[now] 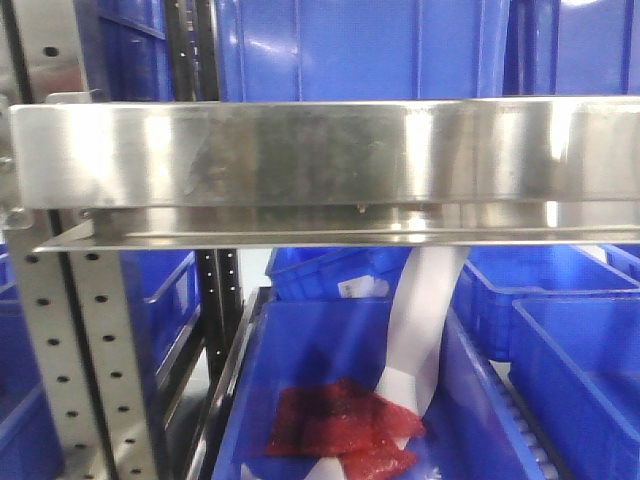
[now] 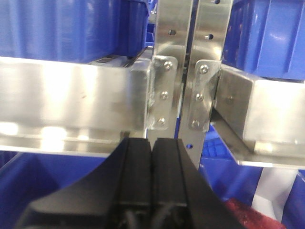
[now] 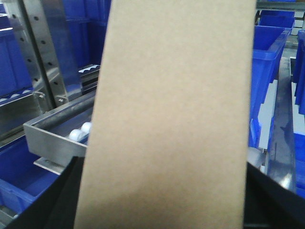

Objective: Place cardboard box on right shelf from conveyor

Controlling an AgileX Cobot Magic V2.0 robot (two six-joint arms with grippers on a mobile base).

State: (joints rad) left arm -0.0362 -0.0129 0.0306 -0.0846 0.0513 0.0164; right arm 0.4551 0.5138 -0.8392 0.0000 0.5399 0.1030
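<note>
The box stands upright in the right claw, its black fingers pressed against both lower sides, so the tan face fills the middle of the wrist view. Behind it to the left runs a steel rack with white rollers. The left claw is closed on nothing, fingers touching, facing the shelf lip and a perforated upright. Below the shelf a blue bin holds a red packet
</note>
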